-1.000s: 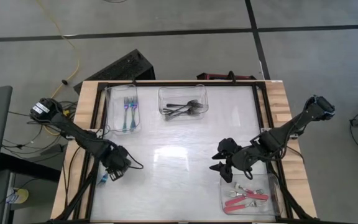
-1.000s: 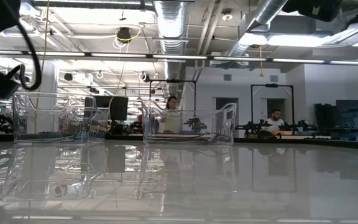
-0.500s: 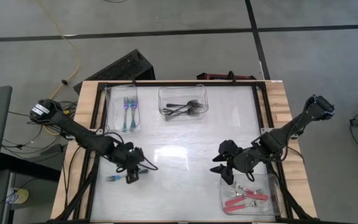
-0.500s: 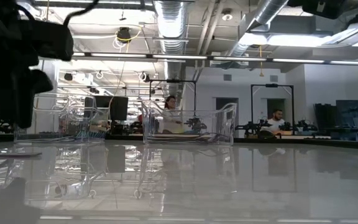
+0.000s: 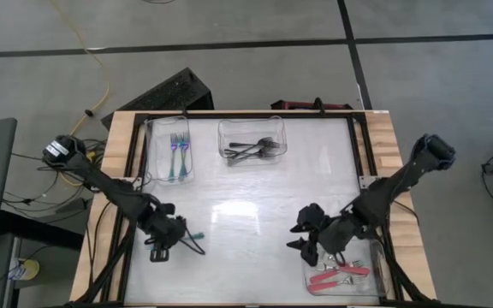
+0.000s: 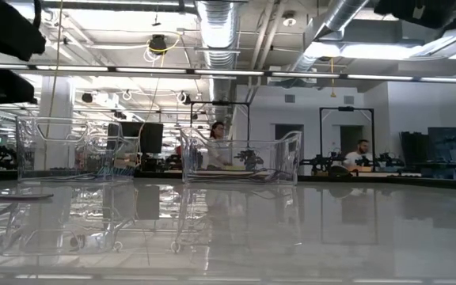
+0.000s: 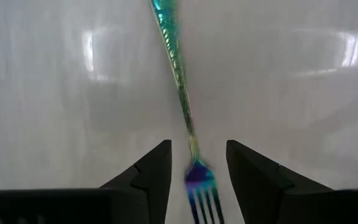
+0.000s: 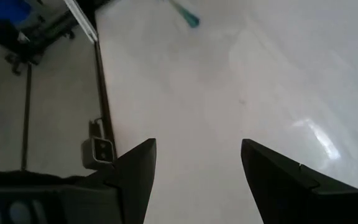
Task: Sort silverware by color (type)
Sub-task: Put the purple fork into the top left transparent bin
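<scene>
Left gripper (image 7: 196, 171) hangs low over the glossy white table (image 5: 246, 214), fingers parted astride a slim teal-handled fork (image 7: 178, 81). Right gripper (image 8: 197, 168) hovers nearby, fingers spread, holding nothing.

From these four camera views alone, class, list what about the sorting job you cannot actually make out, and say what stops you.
- High view: the left gripper covers the fork head; only the teal fork handle end shows.
- Left wrist view: whether the fingers pinch the teal fork; its tines are cut off by the edge.
- High view: the count of red forks; too small, overlapping.
- Low view: tub contents; glare.
</scene>
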